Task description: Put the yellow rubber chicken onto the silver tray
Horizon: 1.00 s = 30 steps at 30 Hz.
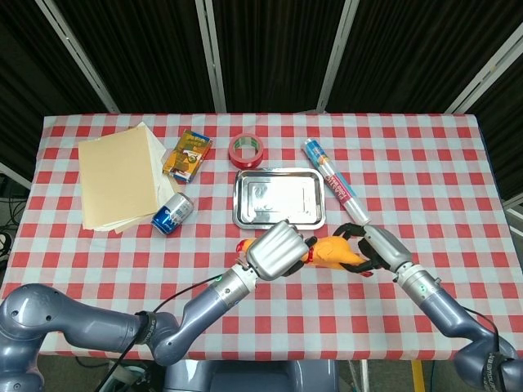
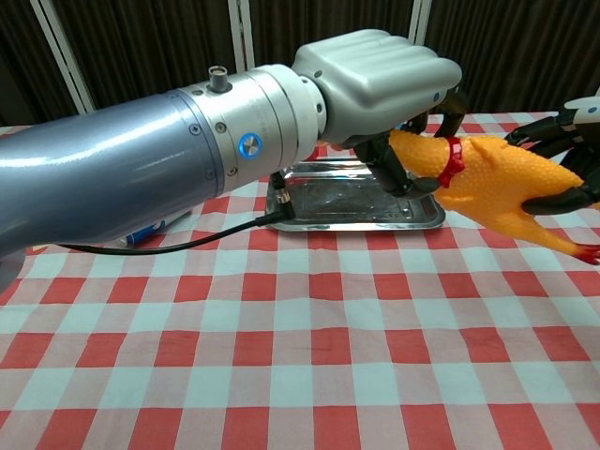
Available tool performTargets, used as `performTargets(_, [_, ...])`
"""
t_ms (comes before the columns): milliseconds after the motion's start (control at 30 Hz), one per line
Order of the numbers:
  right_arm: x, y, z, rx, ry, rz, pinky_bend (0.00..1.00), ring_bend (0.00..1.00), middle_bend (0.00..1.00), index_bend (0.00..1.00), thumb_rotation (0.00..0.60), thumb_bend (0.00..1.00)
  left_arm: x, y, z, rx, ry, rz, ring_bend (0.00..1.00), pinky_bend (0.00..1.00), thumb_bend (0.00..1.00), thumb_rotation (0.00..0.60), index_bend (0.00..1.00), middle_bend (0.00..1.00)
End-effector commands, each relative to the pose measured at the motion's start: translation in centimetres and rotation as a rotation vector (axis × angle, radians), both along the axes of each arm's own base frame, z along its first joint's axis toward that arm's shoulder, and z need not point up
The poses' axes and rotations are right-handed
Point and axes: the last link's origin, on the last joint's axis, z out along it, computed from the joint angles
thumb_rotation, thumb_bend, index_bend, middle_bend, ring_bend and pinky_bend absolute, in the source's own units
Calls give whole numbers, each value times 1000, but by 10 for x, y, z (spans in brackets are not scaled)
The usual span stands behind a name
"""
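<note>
The yellow rubber chicken [image 1: 333, 251] [image 2: 489, 178] with a red collar hangs well above the table, in front of the silver tray [image 1: 279, 219] [image 2: 309, 217]. My left hand [image 1: 278, 247] [image 2: 375, 73] grips its head and neck, dark fingers curled around them. My right hand [image 1: 374, 249] [image 2: 570, 141] closes on the tail end, with fingers above and below the body. The chicken's red feet [image 2: 589, 253] stick out to the right. The tray has nothing in it.
A stack of beige folders [image 1: 118, 175] lies at the far left, with a blue can [image 1: 172, 214] and a small box [image 1: 187, 155] beside it. A red tape roll [image 1: 247, 151] sits behind the tray. A wrapped tube [image 1: 335, 192] lies to its right.
</note>
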Motion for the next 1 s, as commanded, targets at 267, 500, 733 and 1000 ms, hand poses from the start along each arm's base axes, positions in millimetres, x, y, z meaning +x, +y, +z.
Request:
performTargets(267, [-1, -2, 0, -32, 6, -1, 823, 861, 876, 891, 600, 921, 0, 1, 2, -2, 0, 7, 649, 668, 706, 600, 635, 715])
performTargets(500, [-4, 5, 2, 15, 32, 9, 338, 342, 416, 275, 600, 367, -1, 5, 3, 26, -3, 2, 649, 668, 705, 600, 634, 715])
performTargets(733, [-6, 8, 4, 42, 42, 23, 173, 124, 207, 52, 586, 242, -3, 10, 3, 46, -2, 1, 649, 668, 705, 600, 634, 715])
performTargets(1000, [-8, 8, 6, 47, 40, 33, 137, 88, 168, 10, 552, 228, -4, 11, 3, 44, -6, 1, 649, 668, 705, 600, 634, 715])
